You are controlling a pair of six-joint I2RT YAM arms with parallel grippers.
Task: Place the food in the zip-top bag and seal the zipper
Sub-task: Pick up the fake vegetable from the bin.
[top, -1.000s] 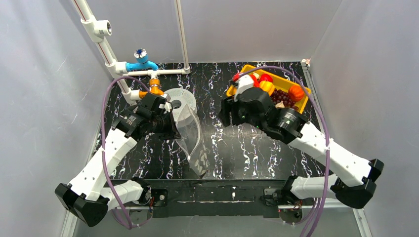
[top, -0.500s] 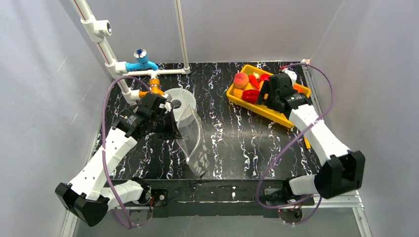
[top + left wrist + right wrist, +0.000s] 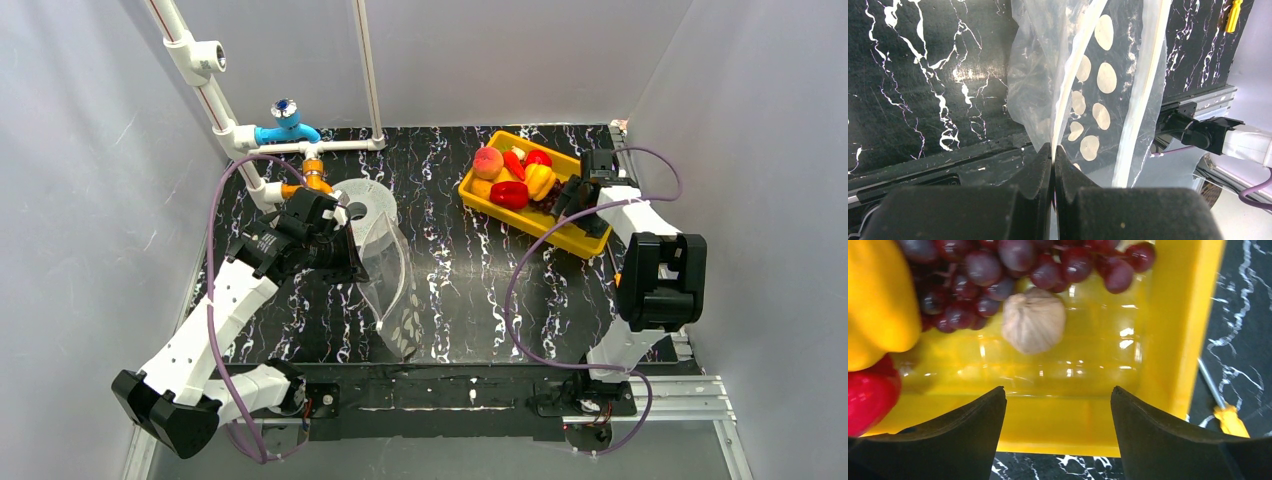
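Observation:
The zip-top bag (image 3: 392, 285), clear with white dots, hangs from my left gripper (image 3: 356, 262) down to the table. In the left wrist view that gripper (image 3: 1053, 148) is shut on the bag's mouth edge, pinching one pale zipper (image 3: 1074, 75) strip; the other strip (image 3: 1144, 90) stands apart. The food lies in a yellow tray (image 3: 572, 240): peach (image 3: 487, 162), red pepper (image 3: 508, 194), yellow pepper (image 3: 540, 180), dark grapes (image 3: 998, 275) and a pale bulb (image 3: 1033, 320). My right gripper (image 3: 1058, 392) hovers open over the tray's right end (image 3: 572, 198), holding nothing.
A grey spool (image 3: 365, 205) lies just behind the bag. White pipes with a blue valve (image 3: 285, 130) stand at the back left. A yellow-handled screwdriver (image 3: 1230, 420) lies on the table right of the tray, near the side wall.
My right arm swung from the middle of the table to the tray's right end, and its jaws stand wider. The left gripper and the bag have not moved.

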